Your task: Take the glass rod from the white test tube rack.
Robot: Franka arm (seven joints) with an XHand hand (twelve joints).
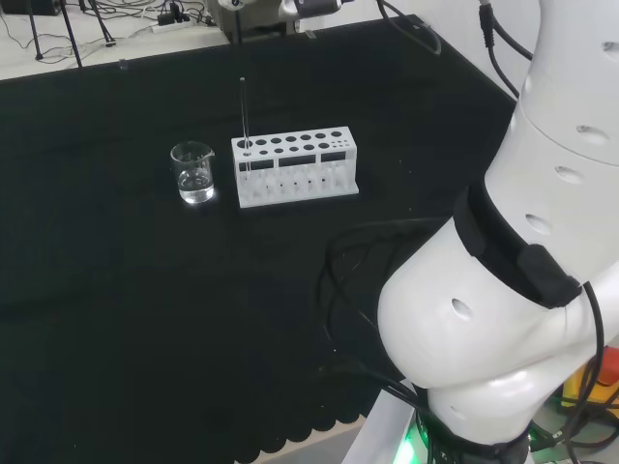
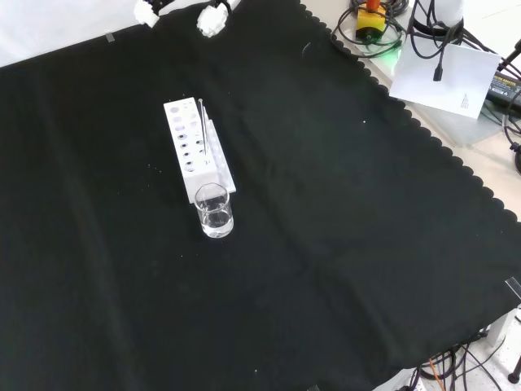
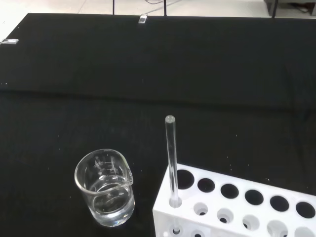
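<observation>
- Glass rod (image 1: 244, 114): standing upright in the white test tube rack (image 1: 295, 170), untouched. In the head view it occupies a hole at the rack's left end, front row. In the wrist view its rounded top rises well above the rack's top plate, and its lower part passes down through a corner hole.
- Rack: a white block with two rows of round holes, resting flat on the table (image 1: 116, 290), which is covered in black cloth. In the front view the rack runs lengthwise away from the camera, and the rod stands at its nearer end.
- Beaker (image 1: 192, 172): small, clear glass, upright, just beside the rod end of the rack with a narrow gap between them. It lies to the rack's left in the head view and in front of it in the front view. A shallow amount of clear liquid sits in its bottom; a pouring lip is visible on the rim in the wrist view.
- Hand (image 2: 213, 18): white fingertips show at the top edge of the front view, well apart from the rack and touching nothing. Whether the fingers are straight or curled cannot be told.
- Arm: its large white links stand at the right of the head view.
</observation>
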